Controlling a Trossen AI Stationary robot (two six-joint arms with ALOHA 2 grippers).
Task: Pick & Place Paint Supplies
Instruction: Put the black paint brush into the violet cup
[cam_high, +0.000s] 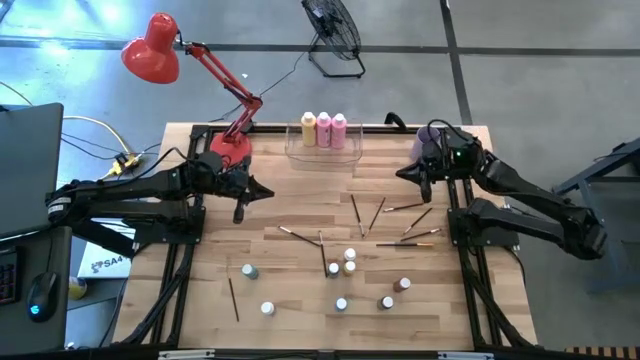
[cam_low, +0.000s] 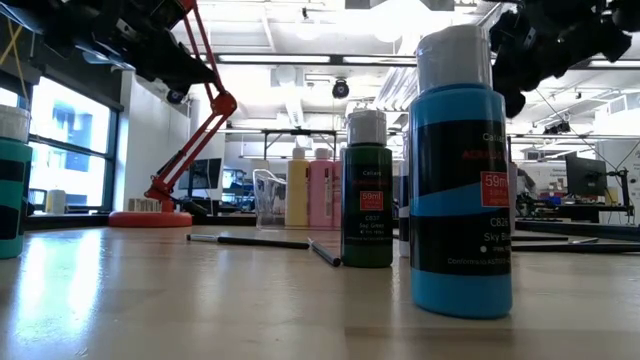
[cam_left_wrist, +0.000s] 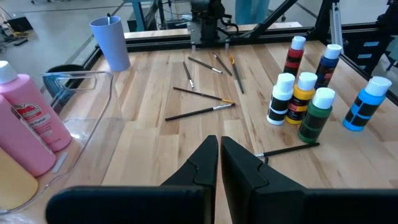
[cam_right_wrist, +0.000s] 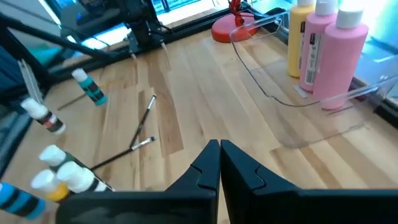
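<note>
Left gripper (cam_high: 240, 208): hovers over the left part of the wooden table (cam_high: 300, 200), near the red desk lamp's base (cam_high: 228, 148); its own wrist view shows the two dark fingers pressed together, nothing between them.

Right gripper (cam_high: 425, 186): held over the table's far right corner, just beside the lilac cup (cam_high: 432, 143); fingers together and empty in its wrist view.

Tall bottles: one yellow-orange bottle (cam_high: 308, 128) and two pink bottles (cam_high: 331, 130) stand in a row inside the clear plastic rectangular bin (cam_high: 300, 153) at the far edge, between the two arms.

Small bottles: white-capped ones scattered over the near half; a cluster (cam_high: 342, 264) near the middle, a teal-banded one (cam_high: 248, 271) off to the left, a dark red one (cam_high: 402, 285) to the right.

Brushes: thin dark-and-wood paintbrushes (cam_high: 400, 228) lie loose right of centre, one lone brush (cam_high: 234, 298) near the left front.

Only the low view shows: labels, on a sky-blue bottle (cam_low: 461, 180) up close and a dark green bottle (cam_low: 367, 195) behind it.

Only the left wrist view shows: a stick standing inside the lilac cup (cam_left_wrist: 111, 42); colours of the cluster, a green (cam_left_wrist: 317, 116), a yellow (cam_left_wrist: 303, 98) and a red-and-black bottle (cam_left_wrist: 295, 56).

Hard to make out: from above, most small bottle colours; in the low view both grippers are cut off at the top edge.
</note>
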